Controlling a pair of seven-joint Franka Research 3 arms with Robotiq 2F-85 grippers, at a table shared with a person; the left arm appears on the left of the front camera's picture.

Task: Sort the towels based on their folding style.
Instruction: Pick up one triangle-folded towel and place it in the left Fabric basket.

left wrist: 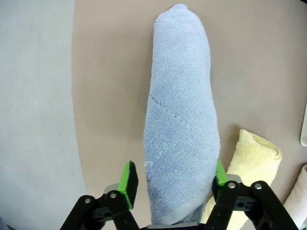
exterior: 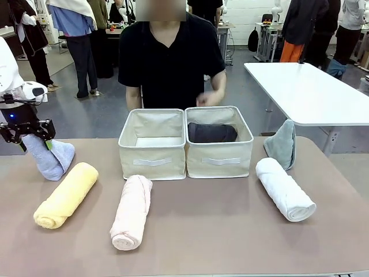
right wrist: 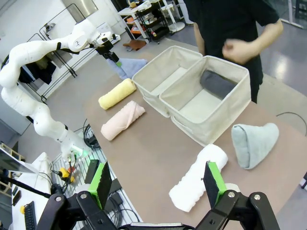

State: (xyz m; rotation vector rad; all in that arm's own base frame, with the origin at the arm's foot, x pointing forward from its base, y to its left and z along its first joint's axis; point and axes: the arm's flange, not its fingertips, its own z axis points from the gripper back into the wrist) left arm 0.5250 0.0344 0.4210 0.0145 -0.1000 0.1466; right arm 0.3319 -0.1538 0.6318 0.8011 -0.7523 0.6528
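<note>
Two claws, left closing, right open: left claw [left wrist: 173,179] straddles the lavender-blue terry cone towel [left wrist: 180,120] lying at the brown tabletop's [left wrist: 110,72] left edge; right claw [right wrist: 157,184] hangs above the white rolled terry towel [right wrist: 196,179] by the right edge.

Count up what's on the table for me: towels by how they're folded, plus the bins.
Rolled towels: 4, yellow, pink, white, dark grey in the right bin
Cone towels: 2, blue, grey-teal
Bins: 2, left bin, right bin
Total: 8
</note>
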